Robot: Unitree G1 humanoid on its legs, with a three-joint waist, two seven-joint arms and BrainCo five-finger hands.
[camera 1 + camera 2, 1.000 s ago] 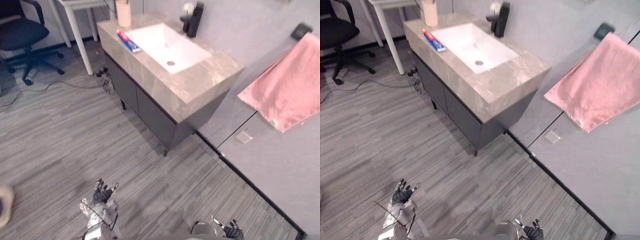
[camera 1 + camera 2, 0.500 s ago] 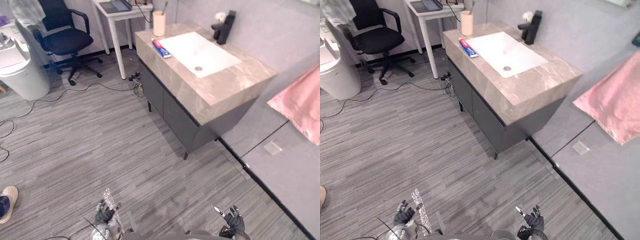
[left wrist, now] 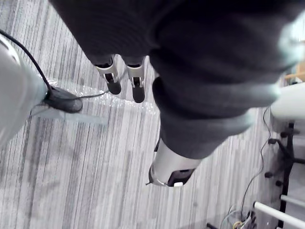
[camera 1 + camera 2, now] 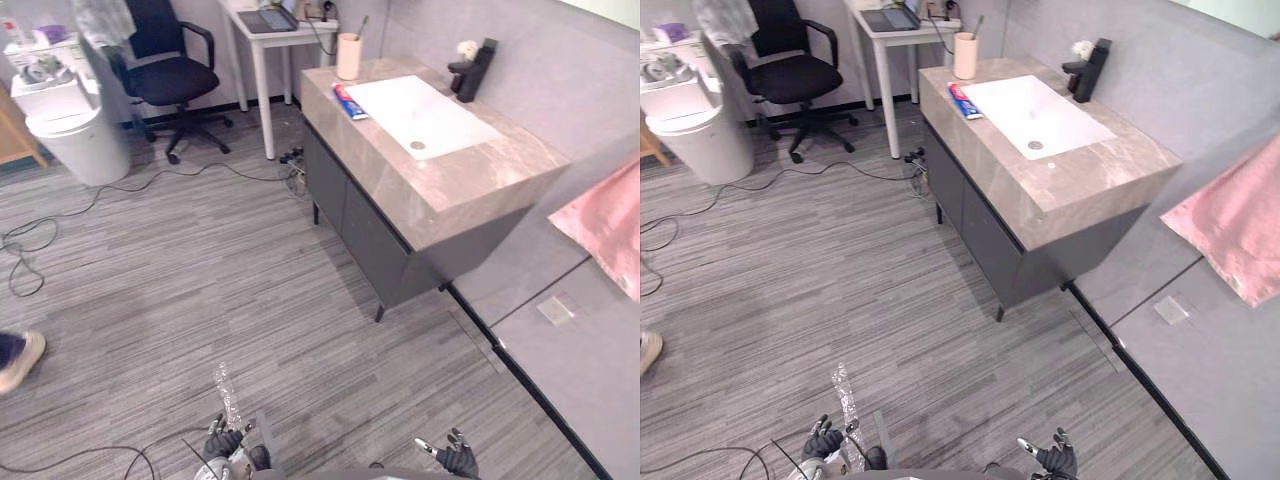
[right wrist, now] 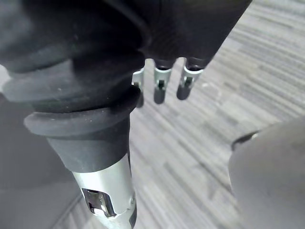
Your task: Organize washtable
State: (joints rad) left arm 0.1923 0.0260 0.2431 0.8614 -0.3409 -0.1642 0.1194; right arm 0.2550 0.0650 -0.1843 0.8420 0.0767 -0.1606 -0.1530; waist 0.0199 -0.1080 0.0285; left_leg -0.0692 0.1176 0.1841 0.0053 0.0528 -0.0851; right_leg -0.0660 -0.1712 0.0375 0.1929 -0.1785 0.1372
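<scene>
The washtable [image 4: 470, 175] is seen well ahead; a tube [image 4: 349, 101] lies beside its sink [image 4: 420, 115], near a cup [image 4: 348, 55]. A chair [image 4: 170, 70] and toilet [image 4: 75, 140] are placed further left. The left hand [image 4: 222, 443] and right hand [image 4: 458, 460] are held low, fingers relaxed, nothing grasped.

Smooth, veined beige stone washtable top [image 4: 470, 180]; glossy white basin [image 4: 415, 105]; matt dark cabinet fronts [image 4: 362, 232]; soft pink cloth towel [image 4: 605, 225]; grey wood-grain floor [image 4: 200, 290].
</scene>
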